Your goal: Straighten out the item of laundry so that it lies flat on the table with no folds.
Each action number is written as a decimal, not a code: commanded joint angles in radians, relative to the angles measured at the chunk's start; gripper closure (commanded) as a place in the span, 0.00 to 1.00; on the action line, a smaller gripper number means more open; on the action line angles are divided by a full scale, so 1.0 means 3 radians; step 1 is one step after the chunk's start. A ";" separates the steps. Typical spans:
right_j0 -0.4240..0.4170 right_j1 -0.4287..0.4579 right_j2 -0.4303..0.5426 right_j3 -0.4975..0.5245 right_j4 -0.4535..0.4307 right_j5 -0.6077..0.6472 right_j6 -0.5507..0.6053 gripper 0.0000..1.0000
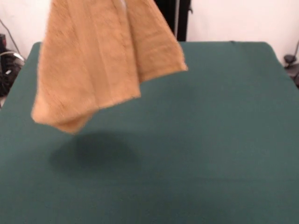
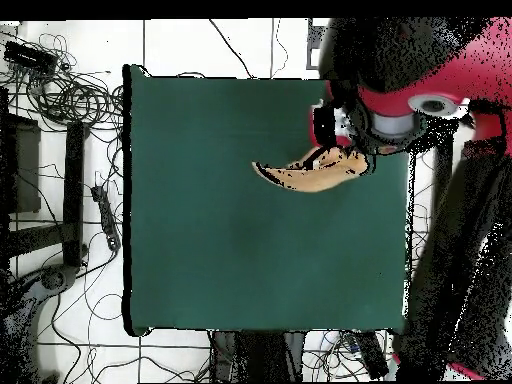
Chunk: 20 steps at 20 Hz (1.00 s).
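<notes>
The table (image 1: pixel 219 140) fills most of the front view and the middle of the overhead view, a wide stretch of dark green cloth, bare under the hanging load apart from a soft dark shadow in the front view. Up above it, the arm (image 2: pixel 420 70) swings in, red and black, bulking over one corner of the table in the overhead view. And there's the towel (image 1: pixel 98 60), orange-tan terry cloth, well clear of the table and dangling in the air! It hangs from the top edge of the front view in two overlapping flaps, the lower corners pointing down, a faint ribbed band running across the nearer flap. Nothing flat about it: it's draped and doubled over itself.

From overhead the towel (image 2: pixel 310 172) shows as a narrow curved sliver, seen edge-on, trailing away from the pincer (image 2: pixel 357 150) out over the green. One end of that sliver sits right up at the pincer, the other tapers to a point farther off over the table.

The pincer itself is mostly buried under the arm's wrist and the cloth. The towel hangs straight from it, and the pincer is clenched. In the front view it sits above the frame.
</notes>
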 commanded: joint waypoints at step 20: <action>0.0118 0.0113 0.0437 0.0651 -0.0093 0.0097 -0.0515 1.00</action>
